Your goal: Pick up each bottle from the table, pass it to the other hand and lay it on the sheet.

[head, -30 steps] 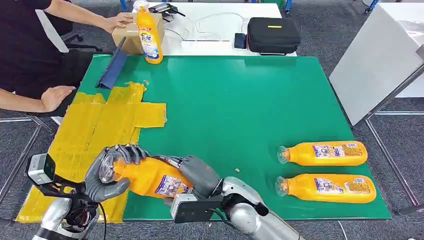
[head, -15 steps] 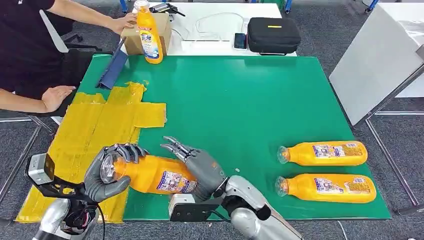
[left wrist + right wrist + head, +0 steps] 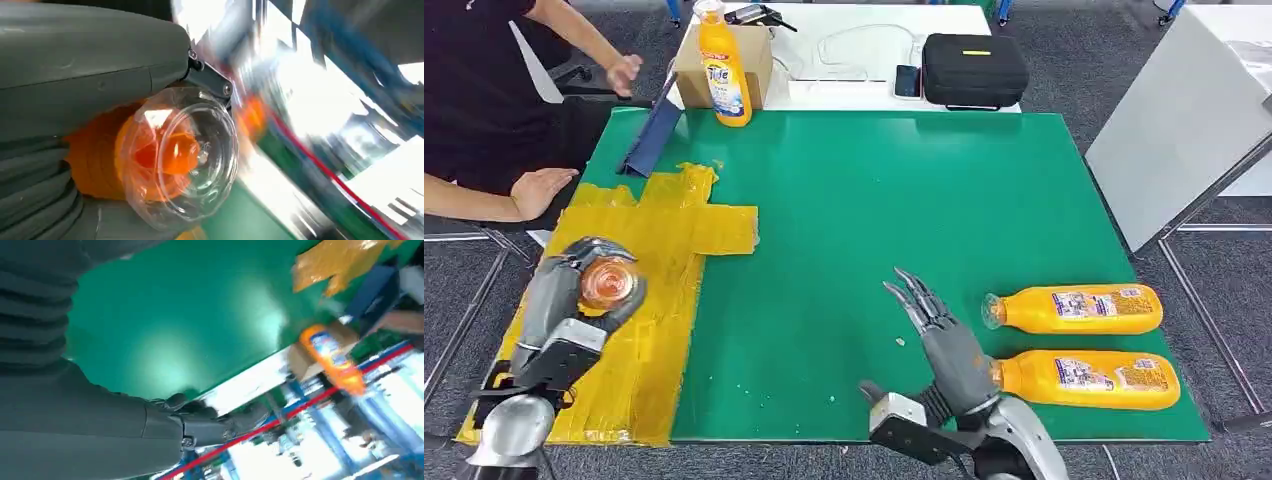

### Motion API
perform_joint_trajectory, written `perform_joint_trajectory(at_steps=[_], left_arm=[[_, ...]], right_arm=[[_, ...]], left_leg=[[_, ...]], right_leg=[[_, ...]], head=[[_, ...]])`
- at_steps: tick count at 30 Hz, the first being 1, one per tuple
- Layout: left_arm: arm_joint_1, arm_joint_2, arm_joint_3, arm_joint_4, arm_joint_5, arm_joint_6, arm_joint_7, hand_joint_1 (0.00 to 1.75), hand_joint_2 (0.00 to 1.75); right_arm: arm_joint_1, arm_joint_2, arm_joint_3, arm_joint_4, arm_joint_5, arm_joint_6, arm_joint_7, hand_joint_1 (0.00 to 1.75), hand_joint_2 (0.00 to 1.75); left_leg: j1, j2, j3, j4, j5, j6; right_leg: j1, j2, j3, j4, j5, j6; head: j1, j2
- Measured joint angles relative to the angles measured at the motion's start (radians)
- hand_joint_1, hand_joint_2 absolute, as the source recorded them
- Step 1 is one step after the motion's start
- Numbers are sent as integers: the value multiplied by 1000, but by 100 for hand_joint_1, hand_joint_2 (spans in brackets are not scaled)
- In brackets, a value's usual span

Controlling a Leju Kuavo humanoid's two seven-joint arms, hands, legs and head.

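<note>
My left hand (image 3: 559, 305) grips an orange bottle (image 3: 608, 284) above the yellow sheet (image 3: 624, 270), its clear cap end facing the head camera. The left wrist view shows that cap (image 3: 182, 155) close up, with the grey fingers (image 3: 35, 175) wrapped round the orange body. My right hand (image 3: 949, 345) stands open over the green table, fingers spread, holding nothing, just left of two orange bottles lying on their sides: the far one (image 3: 1074, 308) and the near one (image 3: 1084, 378). A fourth bottle (image 3: 724, 65) stands upright at the table's far left edge.
A person sits at the left, one hand (image 3: 539, 190) near the sheet's far corner. A cardboard box (image 3: 724, 65), a blue folder (image 3: 652, 135), a black case (image 3: 974, 68) and a white panel (image 3: 1174, 120) ring the green table (image 3: 874, 200).
My right hand let go of the bottle and moved right, beside the two lying bottles. My left hand carried the bottle left over the yellow sheet. The person's hand left the box.
</note>
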Motion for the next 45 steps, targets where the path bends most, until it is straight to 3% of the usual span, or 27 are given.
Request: perform_joint_trajectory(at_steps=[2,5,6,11,13,19,30,36,40,41,42,45], left_arm=[[3,0,-1,0,-219,133,29,175,175],[10,0,-2,1,-295,185,48,175,175],[10,0,-3,1,-303,189,50,175,175],[5,11,-40,55,-641,262,165,175,175],[5,14,-58,79,-662,263,178,175,175],[-25,28,-125,168,-748,187,238,175,175],[-60,31,-239,313,-676,87,236,175,175],[-81,16,-271,383,-549,-2,181,175,175],[-97,-1,-278,426,-349,-139,87,175,175],[-109,-4,-278,437,-283,-184,59,110,0],[-120,-6,-278,450,-236,-215,38,0,0],[-160,1,-274,481,-65,-334,-44,0,0]], right_arm=[[62,-48,-13,-85,2,-30,26,0,0],[122,-89,-23,-163,1,-46,37,0,0],[133,-98,-25,-177,1,-47,40,0,175],[205,-172,-24,-278,-13,-90,115,0,175],[223,-196,-22,-306,-13,-96,127,0,175],[253,-256,7,-373,31,-112,201,0,175],[261,-331,95,-434,76,-135,287,0,175],[260,-348,108,-440,74,-128,308,0,175],[252,-352,106,-440,62,-100,296,0,175],[247,-351,101,-438,54,-85,282,0,175],[244,-349,97,-435,50,-72,272,0,175],[235,-342,64,-403,18,-25,232,0,175]], left_leg=[[0,0,0,0,-1,1],[0,1,0,0,-2,0],[0,1,0,0,-2,0],[-1,0,3,0,-3,1],[-1,1,2,0,-3,1],[-1,5,3,0,-2,1],[-1,6,3,0,-3,1],[-1,6,3,0,-2,1],[-1,6,3,0,-2,1],[-1,6,4,0,-2,1],[-1,5,4,0,-2,1],[-2,-4,12,-1,-3,2]], right_leg=[[0,0,0,0,0,0],[0,0,0,0,-1,-1],[0,0,-1,0,-1,-1],[-1,0,-7,-1,-4,-1],[-1,0,2,-1,-3,0],[-1,1,1,-1,-1,-2],[-1,1,1,-1,-1,-2],[-1,1,1,-1,-1,-2],[-1,1,2,-1,-1,-2],[-1,1,2,-1,-1,-2],[-1,1,3,-1,-1,-2],[-1,-4,6,-1,-5,1]], head=[[1,0],[0,0],[1,0],[1,0],[1,0],[1,0],[1,0],[1,0],[1,0],[0,0],[0,0],[0,0]])
